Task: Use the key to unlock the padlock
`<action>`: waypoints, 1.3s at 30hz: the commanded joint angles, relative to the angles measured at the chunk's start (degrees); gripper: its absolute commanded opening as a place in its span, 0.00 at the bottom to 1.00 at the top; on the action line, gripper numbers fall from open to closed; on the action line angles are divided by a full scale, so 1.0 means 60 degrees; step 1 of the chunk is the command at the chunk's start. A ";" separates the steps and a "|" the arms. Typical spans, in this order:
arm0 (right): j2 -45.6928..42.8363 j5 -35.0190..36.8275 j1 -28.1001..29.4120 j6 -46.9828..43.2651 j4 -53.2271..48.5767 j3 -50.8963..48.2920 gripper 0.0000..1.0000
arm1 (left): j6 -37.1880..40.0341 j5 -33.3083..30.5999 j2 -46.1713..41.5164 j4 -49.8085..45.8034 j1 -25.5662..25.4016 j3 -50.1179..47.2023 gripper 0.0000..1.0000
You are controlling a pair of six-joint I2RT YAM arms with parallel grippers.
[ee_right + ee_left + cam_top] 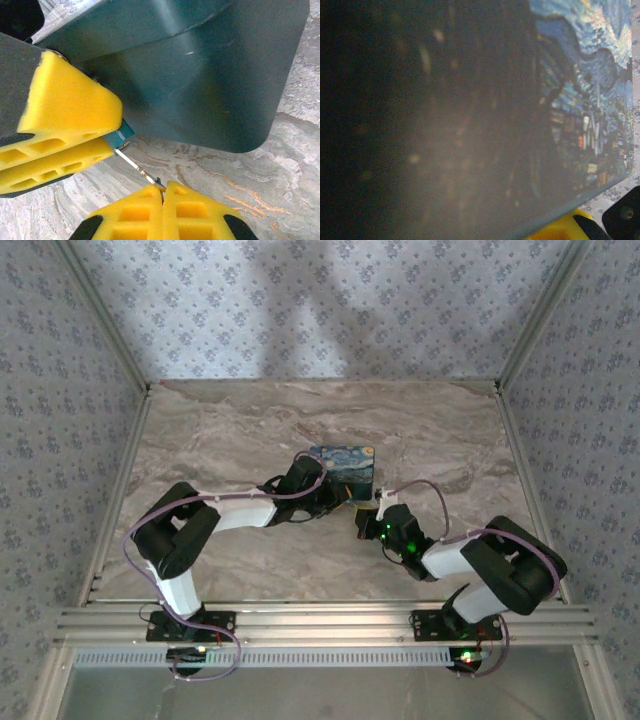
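Observation:
The padlock (120, 135) is a tiny shiny block tinted teal, poking out between the yellow fingers (65, 120) of my left gripper (338, 494), which is shut on it right beside the box. My right gripper (163, 192) is shut on the thin silver key (136, 167). The key slants up and left, and its tip touches the padlock's lower corner. Whether the tip is inside the keyhole is hidden. In the top view my right gripper (366, 512) faces the left one, a short gap apart.
The blue box with the night-sky painting (343, 467) stands just behind both grippers; its dark side (200, 75) looms over the key. In the left wrist view the painted face (590, 100) sits very close. Marble tabletop (230, 430) lies all around, with patterned walls beyond.

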 commanded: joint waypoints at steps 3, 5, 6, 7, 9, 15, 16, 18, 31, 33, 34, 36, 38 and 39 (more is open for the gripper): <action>-0.0145 0.0459 -0.0082 0.0155 -0.0245 -0.0123 0.00 | -0.0166 0.0250 -0.0372 0.0272 -0.0085 -0.0080 0.14; -0.0147 0.0449 -0.0090 0.0152 -0.0259 -0.0121 0.00 | -0.0173 0.0257 -0.0366 0.0270 -0.0084 -0.0080 0.14; -0.0144 0.0438 -0.0086 0.0142 -0.0289 -0.0105 0.00 | -0.0166 0.0253 -0.0370 0.0267 -0.0084 -0.0080 0.14; -0.0142 0.0413 -0.0100 0.0118 -0.0319 -0.0075 0.00 | -0.0166 0.0251 -0.0374 0.0275 -0.0097 -0.0080 0.14; -0.0116 0.0394 -0.0086 0.0106 -0.0407 -0.0039 0.00 | -0.0175 0.0251 -0.0374 0.0265 -0.0085 -0.0080 0.14; 0.0077 0.0227 -0.0073 0.0091 -0.0224 -0.0012 0.00 | -0.0166 0.0269 -0.0359 0.0280 -0.0087 -0.0069 0.14; 0.0105 0.0199 -0.0073 0.0063 -0.0205 0.0005 0.00 | -0.0166 0.0280 -0.0359 0.0275 -0.0095 -0.0078 0.14; 0.0129 0.0179 -0.0056 0.0048 -0.0162 0.0038 0.00 | -0.0166 0.0273 -0.0359 0.0272 -0.0085 -0.0080 0.14; 0.0291 -0.0045 -0.0039 -0.0038 0.0055 0.0190 0.00 | -0.0150 0.0307 -0.0300 0.0268 -0.0124 -0.0072 0.14; 0.0295 -0.0050 -0.0031 -0.0040 0.0179 0.0138 0.00 | -0.0153 0.0305 -0.0286 0.0274 -0.0124 -0.0044 0.14; 0.0292 -0.0068 -0.0034 -0.0051 0.0234 0.0131 0.00 | -0.0154 0.0306 -0.0286 0.0265 -0.0121 -0.0051 0.14; 0.0293 -0.0093 -0.0029 -0.0053 0.0263 0.0138 0.00 | -0.0151 0.0309 -0.0272 0.0267 -0.0112 -0.0059 0.14; 0.0289 -0.0092 -0.0015 -0.0053 0.0321 0.0126 0.00 | -0.0151 0.0312 -0.0278 0.0271 -0.0134 -0.0059 0.14; 0.0282 -0.0094 -0.0015 -0.0067 0.0382 0.0105 0.00 | -0.0160 0.0309 -0.0271 0.0249 -0.0127 -0.0051 0.14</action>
